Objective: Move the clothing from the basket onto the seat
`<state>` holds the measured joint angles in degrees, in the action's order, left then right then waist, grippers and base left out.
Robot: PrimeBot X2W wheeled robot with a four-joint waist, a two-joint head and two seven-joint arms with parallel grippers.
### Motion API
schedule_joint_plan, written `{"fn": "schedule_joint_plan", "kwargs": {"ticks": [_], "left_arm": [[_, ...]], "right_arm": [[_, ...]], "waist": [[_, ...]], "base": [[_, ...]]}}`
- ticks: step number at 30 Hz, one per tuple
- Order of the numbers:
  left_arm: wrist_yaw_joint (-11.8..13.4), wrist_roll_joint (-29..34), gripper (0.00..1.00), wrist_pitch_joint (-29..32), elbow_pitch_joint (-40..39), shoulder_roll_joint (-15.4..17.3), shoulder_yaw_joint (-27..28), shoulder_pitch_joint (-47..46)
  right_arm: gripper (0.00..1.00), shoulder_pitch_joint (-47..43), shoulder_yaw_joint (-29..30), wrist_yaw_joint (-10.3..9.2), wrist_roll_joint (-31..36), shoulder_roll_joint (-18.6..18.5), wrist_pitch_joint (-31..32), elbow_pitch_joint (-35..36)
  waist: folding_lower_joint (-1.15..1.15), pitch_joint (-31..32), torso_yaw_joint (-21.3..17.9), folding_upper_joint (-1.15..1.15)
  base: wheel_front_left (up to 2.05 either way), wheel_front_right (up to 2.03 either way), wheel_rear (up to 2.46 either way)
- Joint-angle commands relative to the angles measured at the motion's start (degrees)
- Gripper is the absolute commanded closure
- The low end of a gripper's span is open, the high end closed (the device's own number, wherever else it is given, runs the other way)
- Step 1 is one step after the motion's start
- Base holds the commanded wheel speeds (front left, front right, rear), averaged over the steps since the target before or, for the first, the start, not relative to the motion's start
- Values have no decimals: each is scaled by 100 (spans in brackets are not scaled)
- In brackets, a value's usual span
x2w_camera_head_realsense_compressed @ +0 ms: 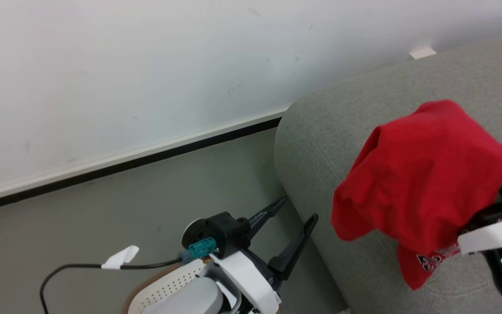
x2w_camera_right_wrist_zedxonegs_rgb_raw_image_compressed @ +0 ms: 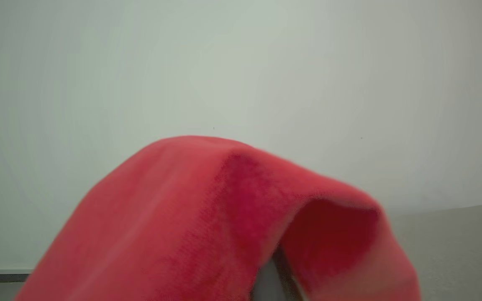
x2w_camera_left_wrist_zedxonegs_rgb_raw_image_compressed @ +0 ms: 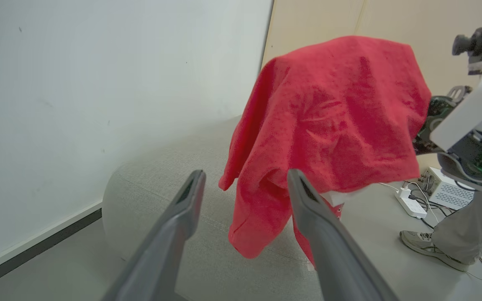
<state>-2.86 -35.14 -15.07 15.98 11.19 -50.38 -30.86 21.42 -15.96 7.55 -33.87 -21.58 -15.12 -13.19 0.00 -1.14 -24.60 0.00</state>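
Left hand [x2w_camera_head_realsense_compressed: 299, 207]: spread wide apart, holding nothing, low beside the seat [x2w_camera_head_realsense_compressed: 320, 144], just past the basket [x2w_camera_head_realsense_compressed: 164, 288].
Right hand [x2w_camera_head_realsense_compressed: 495, 213]: tips buried under red fabric; I take it as closed, pinching the clothing [x2w_camera_head_realsense_compressed: 421, 174].
Clothing: out of the basket, draped over my right hand, hanging above the seat near its rounded edge.
Risk one: draped like this, it may cling to that hand when I let go.
Risk two: released so close to the edge, it could slide to the floor [x2w_camera_head_realsense_compressed: 146, 196].
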Motion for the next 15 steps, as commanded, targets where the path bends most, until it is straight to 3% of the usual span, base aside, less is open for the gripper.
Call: {"fn": "schedule_joint_plan", "kwargs": {"ticks": [1,15], "left_arm": [[-23,125,0,-9,-9,45,10,6],[-161,527,0,474,-627,506,-94,-955]], "right_arm": [[100,269,36,-12,-90,-97,25,-46],[100,2836,716,-12,-1230,-947,155,-762]], "waist": [[0,-129,51,0],[0,-2305,791,0]], "base": [[0,0,0],[0,0,0]]}}
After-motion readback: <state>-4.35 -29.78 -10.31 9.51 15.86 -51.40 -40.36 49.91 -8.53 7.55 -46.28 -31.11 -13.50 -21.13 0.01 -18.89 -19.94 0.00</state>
